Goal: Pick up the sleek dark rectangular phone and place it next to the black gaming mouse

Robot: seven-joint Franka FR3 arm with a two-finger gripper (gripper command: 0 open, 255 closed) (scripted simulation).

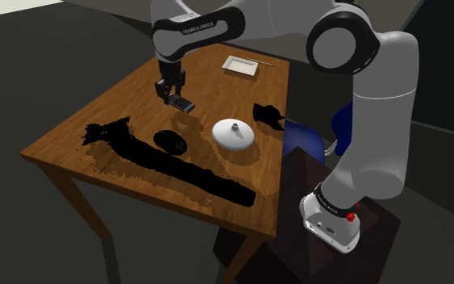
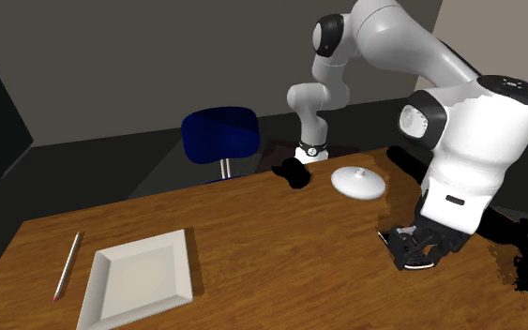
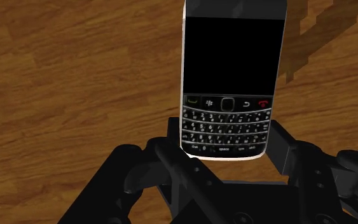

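While my all-black two-finger gripper (image 3: 228, 145) clasps it by the keyboard end, the dark rectangular phone (image 3: 231, 83) juts out past my fingertips with its face toward the wrist camera. It has a plain black screen and a thin pale rim round a dark body. Below the screen runs a row of buttons with a green call key at one side and a red end key at the other. Under that sit four rows of small black keys with white letters. My fingers (image 3: 283, 147) press against its two long edges, parted only as far as the phone is wide. In the shoulder view the phone (image 1: 183, 104) hangs tilted under the gripper (image 1: 171, 91), over the middle of the brown wooden table (image 1: 96, 113). The black rounded gaming mouse (image 1: 170, 142) lies on the wood nearer that camera, apart from the phone. Just to the mouse's right in that view rests a white round lid with a small knob (image 1: 234, 134). Jagged black patches (image 1: 177, 165) spread across the tabletop around and beyond the mouse. A white square plate (image 1: 240, 65) sits near the far corner, and the second exterior view shows a thin pencil (image 2: 67, 265) beside it. A blue-seated chair (image 2: 219, 134) stands off the table's edge near my stand.
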